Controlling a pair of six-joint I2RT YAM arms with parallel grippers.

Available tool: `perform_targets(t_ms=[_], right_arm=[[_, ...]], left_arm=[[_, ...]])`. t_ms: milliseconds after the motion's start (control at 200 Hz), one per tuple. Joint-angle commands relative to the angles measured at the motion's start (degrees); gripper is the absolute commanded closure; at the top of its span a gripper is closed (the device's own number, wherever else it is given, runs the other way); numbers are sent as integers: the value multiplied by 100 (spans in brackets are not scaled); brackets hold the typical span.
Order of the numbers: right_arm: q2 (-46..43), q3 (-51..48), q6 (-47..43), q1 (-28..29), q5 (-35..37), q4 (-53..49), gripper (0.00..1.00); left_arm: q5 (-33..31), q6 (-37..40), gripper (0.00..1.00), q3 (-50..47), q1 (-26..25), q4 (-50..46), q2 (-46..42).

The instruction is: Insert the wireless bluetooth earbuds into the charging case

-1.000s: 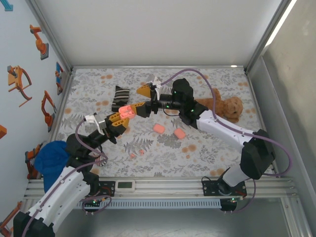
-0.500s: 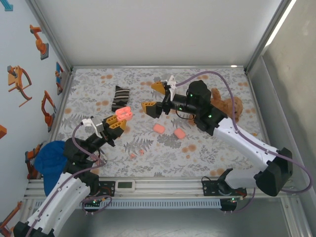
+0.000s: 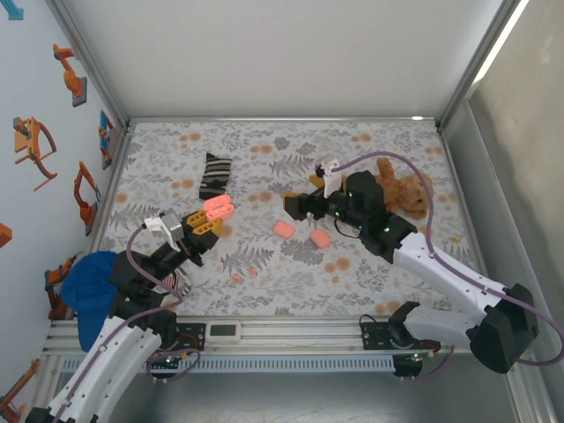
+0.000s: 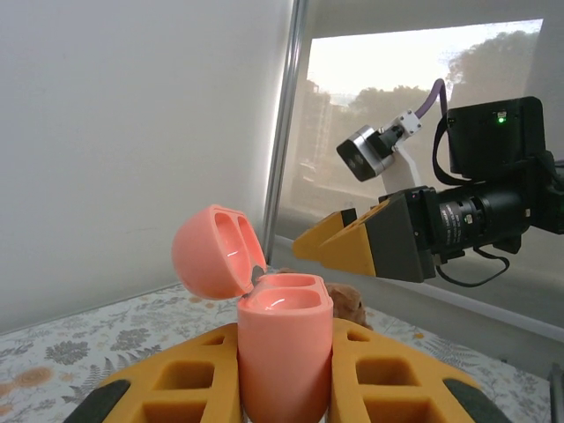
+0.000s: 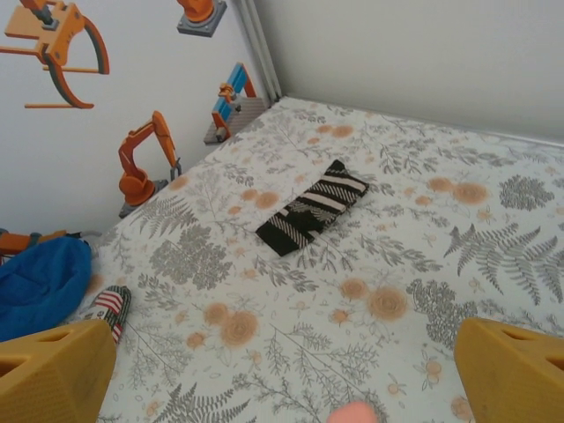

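two tiny salmon-pink earbuds point(image 3: 236, 277) lie close together on the floral cloth point(image 3: 370, 264), low and left of centre in the top view, apart from both grippers. the left gripper point(image 3: 208, 218), above and a little left of them, is clamped on an open pink charging case point(image 3: 218, 207). in its wrist view the case stands upright between the yellow fingers point(image 4: 176, 388), with the lid tipped back toward the upper left. the right gripper point(image 3: 302, 189) hovers near the middle of the top view, its fingers point(image 5: 53, 370) spread wide with nothing between them. two closed pink cases point(image 3: 283, 229) sit just below it, near each other. a striped cloth point(image 3: 215, 175) lies toward the upper left, a teddy bear point(image 3: 401, 189) at right, and a blue cloth point(image 3: 92, 282) at the lower left edge.
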Motion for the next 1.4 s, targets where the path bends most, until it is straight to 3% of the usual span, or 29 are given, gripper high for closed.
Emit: perform_targets(t_ms=[0, 381, 621, 1137, 1397], right_arm=[[27, 70, 314, -22, -89, -444, 7], [728, 142, 814, 37, -1070, -865, 29], [1560, 351, 845, 462, -1414, -859, 38], [3243, 1024, 663, 1455, -1473, -803, 52], [3996, 1723, 270, 1742, -1523, -1419, 60]], left_arm=[[-56, 121, 100, 24, -23, -165, -244], [-157, 143, 100, 167, -21, -922, -1014], [-203, 42, 100, 238, -22, -1088, -1247], [-329, 100, 100, 467, -21, -1863, -1796], [-294, 165, 100, 597, -20, -2164, -1852]])
